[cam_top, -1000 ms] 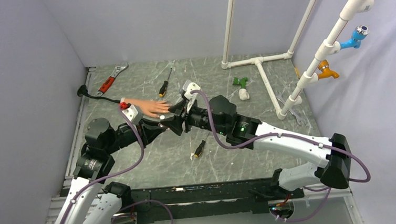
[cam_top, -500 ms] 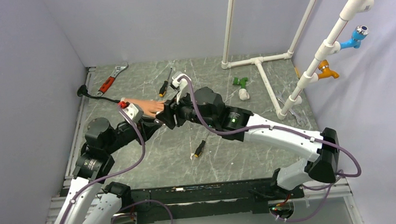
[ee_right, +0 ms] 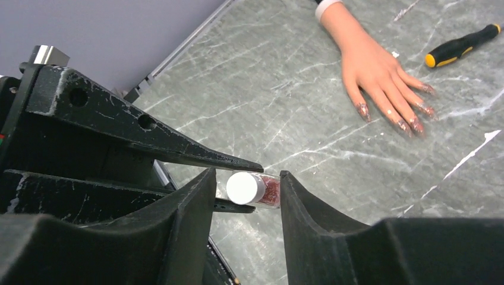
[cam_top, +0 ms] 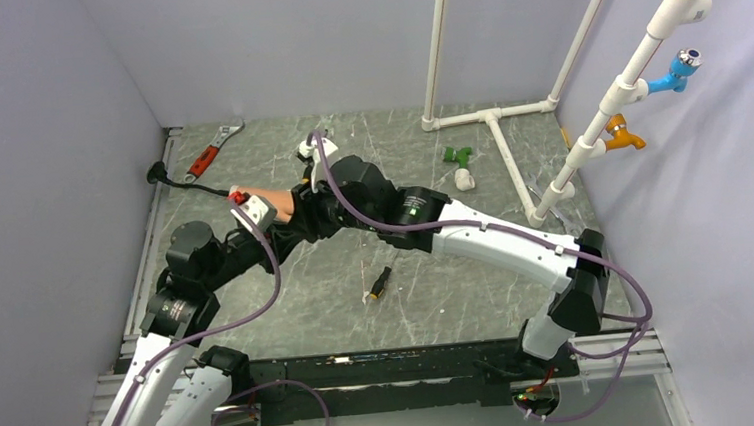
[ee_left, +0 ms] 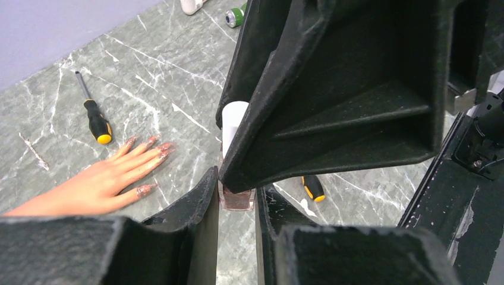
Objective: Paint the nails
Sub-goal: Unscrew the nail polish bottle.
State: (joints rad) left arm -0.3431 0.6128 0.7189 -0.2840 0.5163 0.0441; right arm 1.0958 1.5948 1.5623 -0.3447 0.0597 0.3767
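Jaws of the left gripper (ee_left: 236, 190) are clamped on a polish bottle (ee_left: 236, 200), the right gripper's (ee_right: 246, 176) spread around its cap (ee_right: 244, 188). The nails (ee_right: 410, 126) are seen apart from both, on the table (ee_right: 285, 89).

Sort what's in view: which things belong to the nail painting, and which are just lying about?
Job: mannequin hand, its nails, polish bottle.
Lying about: screwdriver by the fingers, second screwdriver, wrench, green fitting, pipe frame.

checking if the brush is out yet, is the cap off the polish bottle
No, in the right wrist view the white cap sits on the polish bottle.
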